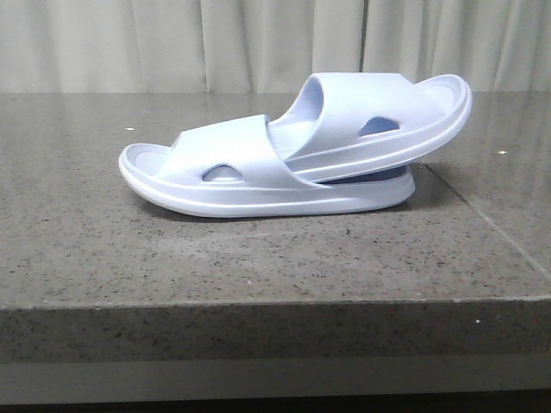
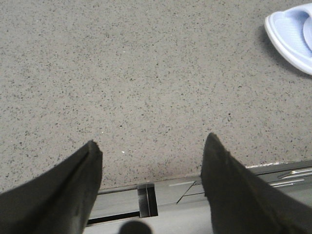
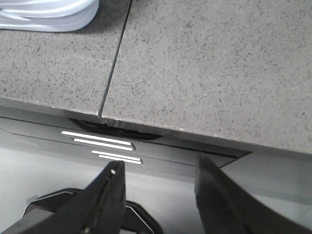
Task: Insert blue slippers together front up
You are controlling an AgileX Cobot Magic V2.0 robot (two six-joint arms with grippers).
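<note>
Two pale blue slippers lie in the middle of the grey stone table (image 1: pixel 103 249). The lower slipper (image 1: pixel 232 176) rests flat on its sole, toe to the left. The upper slipper (image 1: pixel 379 116) is pushed under the lower one's strap and tilts up to the right. Neither gripper shows in the front view. My left gripper (image 2: pixel 151 146) is open and empty at the table's near edge; a slipper's end (image 2: pixel 291 34) shows far from it. My right gripper (image 3: pixel 158 168) is open and empty, off the table's front edge; a slipper's sole (image 3: pixel 48 14) shows far from it.
A seam (image 1: pixel 482 215) crosses the tabletop at the right, also seen in the right wrist view (image 3: pixel 114 63). Pale curtains (image 1: pixel 258 43) hang behind the table. The robot's grey base (image 3: pixel 48 170) lies below the table's front edge.
</note>
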